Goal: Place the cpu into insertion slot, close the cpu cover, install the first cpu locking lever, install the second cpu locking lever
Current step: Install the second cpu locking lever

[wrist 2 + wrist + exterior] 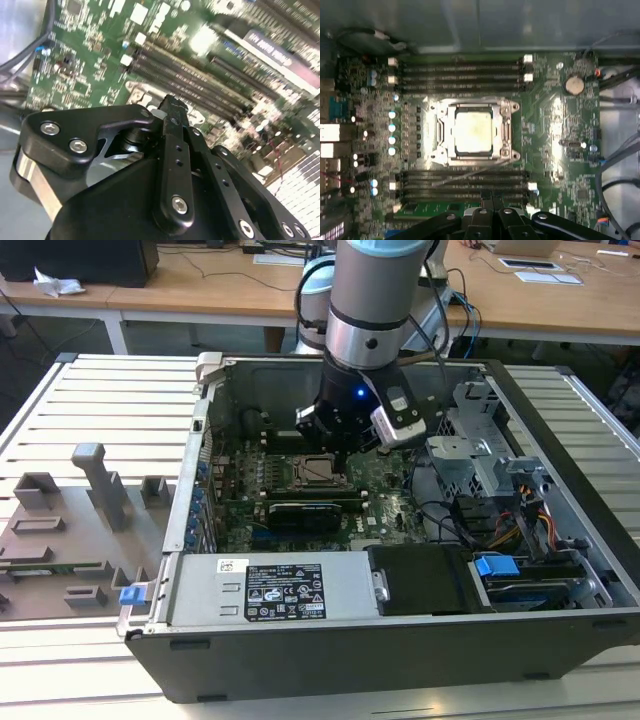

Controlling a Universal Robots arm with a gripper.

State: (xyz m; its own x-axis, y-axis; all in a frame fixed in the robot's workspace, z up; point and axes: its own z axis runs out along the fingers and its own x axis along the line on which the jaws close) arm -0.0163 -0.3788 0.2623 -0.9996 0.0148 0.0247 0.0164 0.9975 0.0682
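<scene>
The cpu [472, 131] lies flat in the socket on the green motherboard [555, 125], its pale metal top facing up. The silvery cpu cover [506, 131] frames it and looks folded down around it. A thin wire lever [470, 173] runs slanted along one side of the socket. My gripper [492, 200] hovers above the memory slots beside the socket, fingers pressed together with nothing between them. In the second wrist view the black fingers [172, 125] sit closed above the board. In the exterior view the gripper [342, 438] hangs inside the case just above the cpu [318, 470].
Memory slots [462, 70] flank the socket on two sides. The open case holds a labelled power supply [285, 590] at the front, a drive cage [480, 455] and cables [520, 510] at the exterior view's right. Grey fixtures [100, 485] stand on the table at the left.
</scene>
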